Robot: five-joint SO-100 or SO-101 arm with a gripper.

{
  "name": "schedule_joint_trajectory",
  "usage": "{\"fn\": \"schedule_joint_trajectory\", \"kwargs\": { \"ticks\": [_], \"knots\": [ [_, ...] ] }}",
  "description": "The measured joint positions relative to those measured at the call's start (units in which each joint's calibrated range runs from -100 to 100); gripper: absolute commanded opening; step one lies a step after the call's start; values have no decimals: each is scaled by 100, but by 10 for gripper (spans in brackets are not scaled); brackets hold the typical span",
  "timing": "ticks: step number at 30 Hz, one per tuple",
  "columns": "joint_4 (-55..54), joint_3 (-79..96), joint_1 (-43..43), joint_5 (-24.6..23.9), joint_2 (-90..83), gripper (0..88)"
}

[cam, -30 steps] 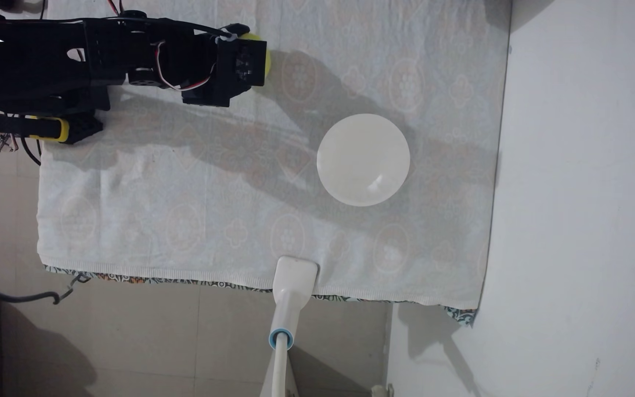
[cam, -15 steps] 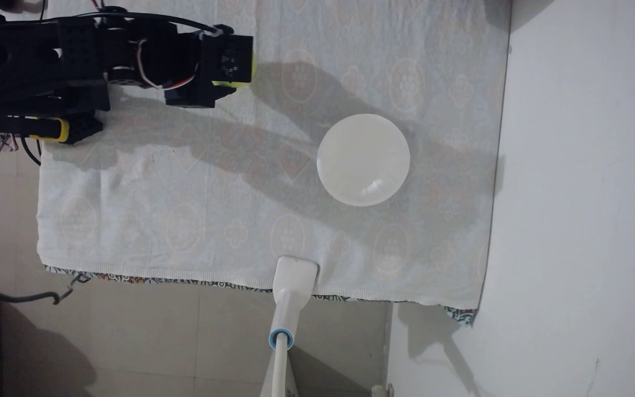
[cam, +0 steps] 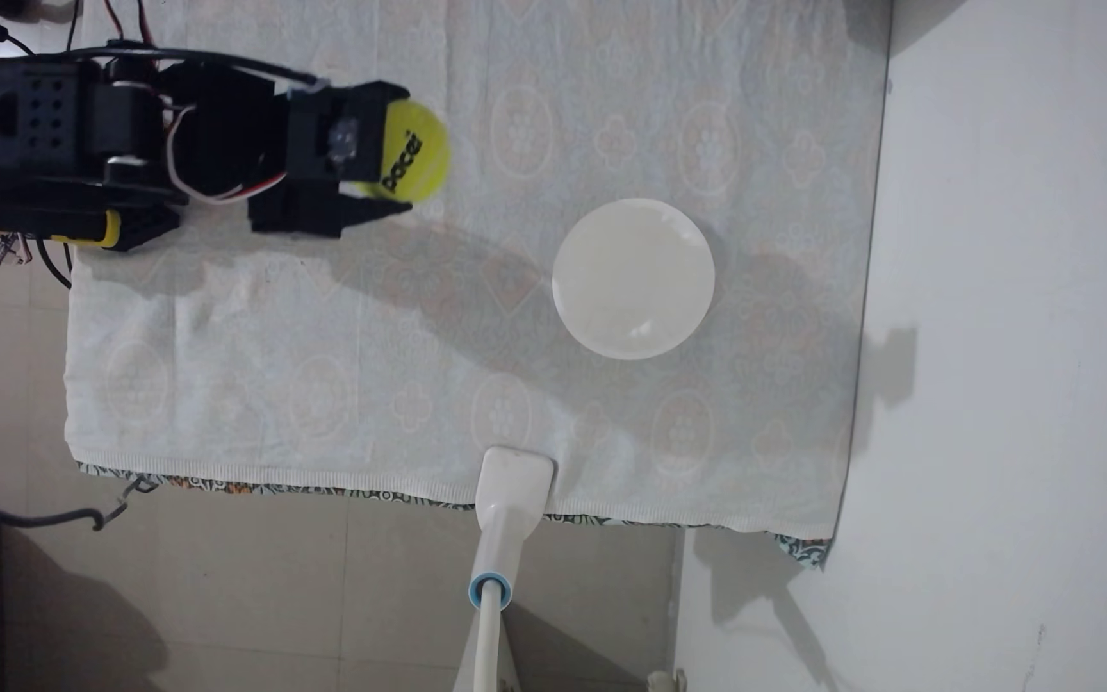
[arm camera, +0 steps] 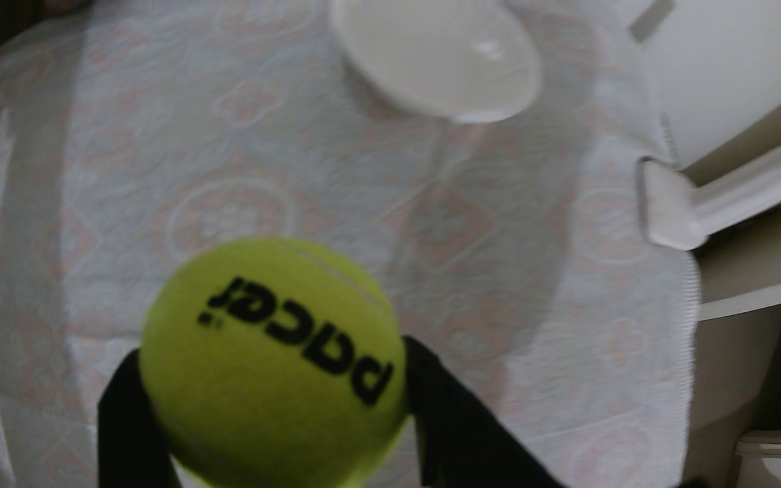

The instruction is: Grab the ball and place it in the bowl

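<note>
I judge the grab done and the carry in hand: I have the gripper (arm camera: 266, 361) clamped on the tennis ball (arm camera: 269, 361), one black finger (arm camera: 125, 413) pressed to each flank, with the ball's "pacer" face bulging out beyond the fingertips, above the patterned cloth (cam: 338, 346). Next I need to swing it across to the white bowl (cam: 633, 278), which sits well ahead of the fingers, and only release once above its rim.
</note>
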Motion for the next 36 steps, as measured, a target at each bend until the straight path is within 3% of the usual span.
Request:
{"fn": "schedule_joint_trajectory", "kwargs": {
  "ticks": [14,36],
  "knots": [
    [484,-1482,699,278,86,229],
    [541,-4365,893,322,2282,226]
  ]
}}
